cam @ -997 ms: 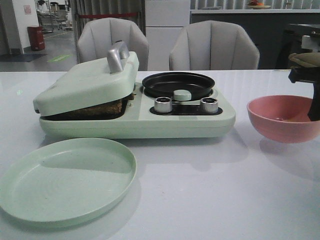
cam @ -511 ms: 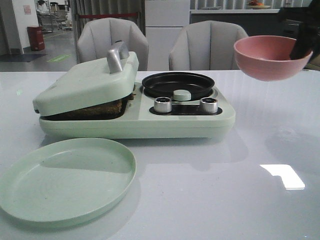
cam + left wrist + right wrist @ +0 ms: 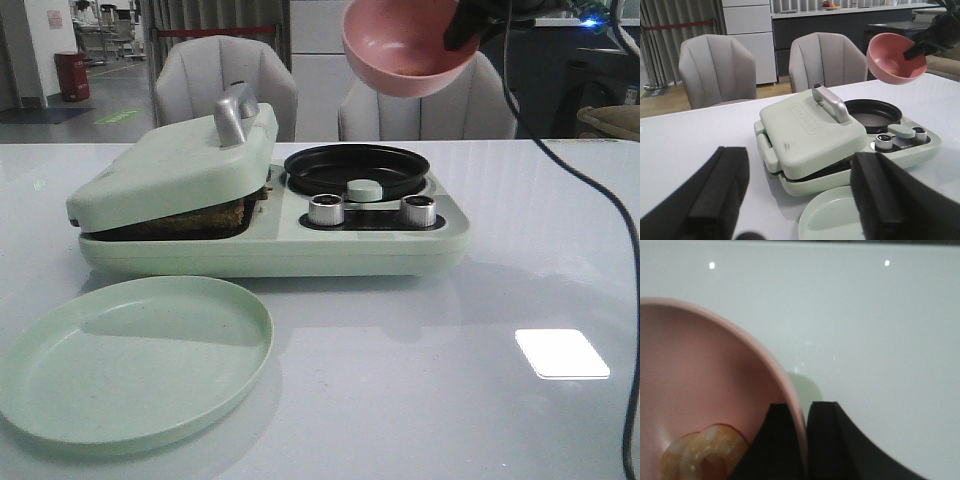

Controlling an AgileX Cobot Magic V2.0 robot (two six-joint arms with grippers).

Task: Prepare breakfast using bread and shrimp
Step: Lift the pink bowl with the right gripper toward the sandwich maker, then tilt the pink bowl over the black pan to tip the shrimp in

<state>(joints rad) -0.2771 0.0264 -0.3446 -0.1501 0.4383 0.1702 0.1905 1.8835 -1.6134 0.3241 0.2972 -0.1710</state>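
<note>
The right gripper [image 3: 805, 440] is clamped on the rim of a smooth, round pink bowl [image 3: 405, 45], one black finger inside the wall and one outside. The bowl hangs tilted in the air near the breakfast maker [image 3: 270, 215] and its round black pan [image 3: 357, 170]. The shrimp [image 3: 702, 452], a glossy, curled, pale orange ring, lies in the bowl just beside the inner finger. Bread [image 3: 195, 218] with a dark crust sits under the maker's pale green hinged lid [image 3: 175, 165]. The left gripper [image 3: 800, 200] stands wide apart, holding nothing, near the maker. A matte green plate [image 3: 130, 355] lies in front of the maker.
</note>
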